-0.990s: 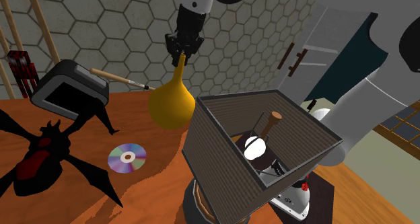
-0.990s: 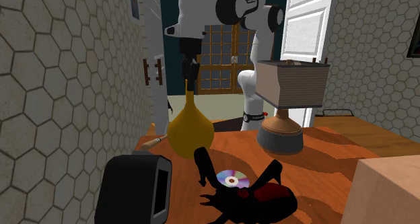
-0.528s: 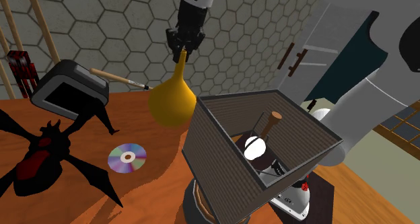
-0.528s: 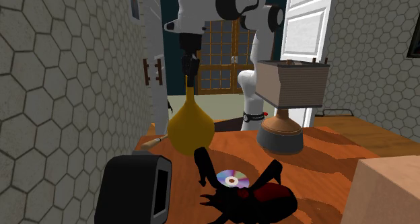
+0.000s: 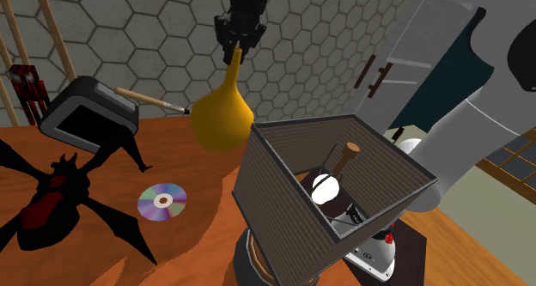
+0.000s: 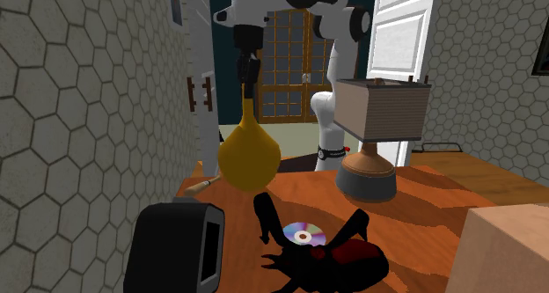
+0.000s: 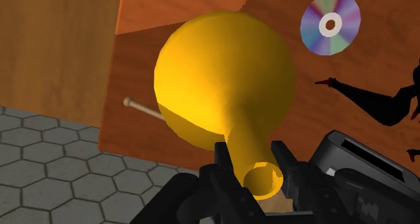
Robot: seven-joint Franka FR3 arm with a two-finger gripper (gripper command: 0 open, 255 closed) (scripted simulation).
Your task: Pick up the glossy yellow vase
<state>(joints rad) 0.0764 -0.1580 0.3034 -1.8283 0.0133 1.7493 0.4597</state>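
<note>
My fingers (image 7: 225, 167) are clamped on the narrow neck of the yellow vase (image 7: 225, 75), one on each side just under its open mouth, and the neck fills the gap between them. From there the vase widens into a round, shiny bulb that hangs straight beyond the fingertips. Its long axis runs in line with the fingers, mouth toward the hand and belly away from it. That is what the lift turns on, since all the weight sits below a slim, smooth grip point. I judge a straight pull along that axis to be safest, because any sideways swing could let the neck slide or pivot between the pads.

In the exterior views the bulb looks to hang just above the wooden counter (image 5: 197, 237), though I cannot see the gap under it clearly. I would call the grasp made and the lift under way rather than finished.

Farther out from the fingers, a thin wooden-handled tool (image 7: 143, 108) lies on the counter past the bulb. A shiny disc (image 7: 330, 24) sits well beyond it, next to the legs of a black spider figure (image 7: 377, 105). A dark boxy appliance (image 7: 363, 169) lies close beside the fingers, and the ribbed lampshade (image 5: 326, 177) stands near the vase's belly.
</note>
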